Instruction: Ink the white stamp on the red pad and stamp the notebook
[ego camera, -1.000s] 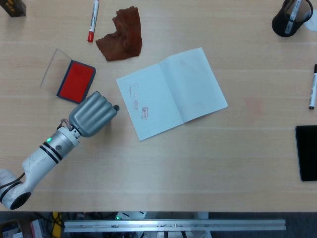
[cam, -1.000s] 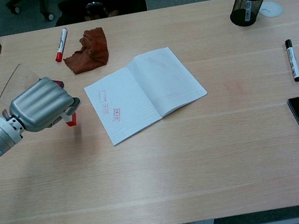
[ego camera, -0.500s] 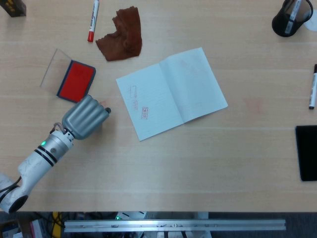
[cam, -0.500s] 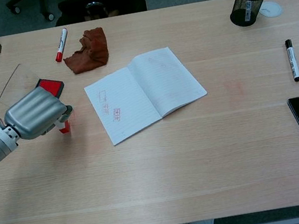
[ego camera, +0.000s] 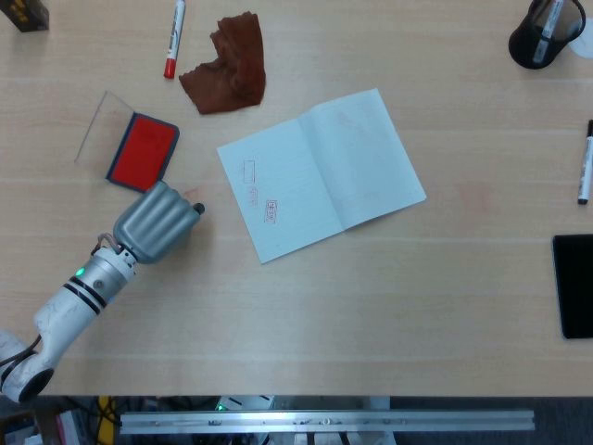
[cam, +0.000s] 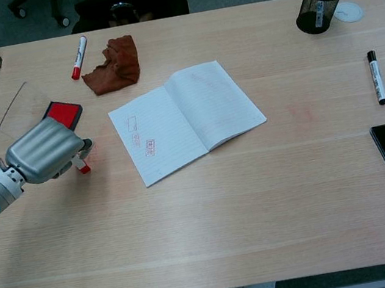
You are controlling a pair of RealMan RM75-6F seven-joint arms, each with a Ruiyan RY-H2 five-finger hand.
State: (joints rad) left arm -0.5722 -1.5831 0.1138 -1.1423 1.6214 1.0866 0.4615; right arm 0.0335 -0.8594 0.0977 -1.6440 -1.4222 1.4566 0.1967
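Note:
My left hand (ego camera: 156, 222) (cam: 45, 151) hovers low over the table just in front of the red ink pad (ego camera: 144, 151) (cam: 64, 113). Its fingers are curled around the white stamp (cam: 82, 165), whose red-tipped lower end pokes out tilted beneath them, at or just above the tabletop. From the head view the hand hides the stamp. To the right lies the open notebook (ego camera: 320, 173) (cam: 184, 119), with red stamp marks (ego camera: 271, 210) (cam: 150, 147) on its left page. My right hand is in neither view.
The pad's clear lid (ego camera: 97, 130) lies at its far left. Behind it are a brown cloth (ego camera: 227, 65) and a red marker (ego camera: 173, 37). A pen cup (ego camera: 542, 32), black marker (ego camera: 585, 162) and phone (ego camera: 574, 283) sit at the right.
My left hand has drawn back left and toward the front edge, away from the notebook, carrying the stamp lower; the stamp now tilts under the fingers.

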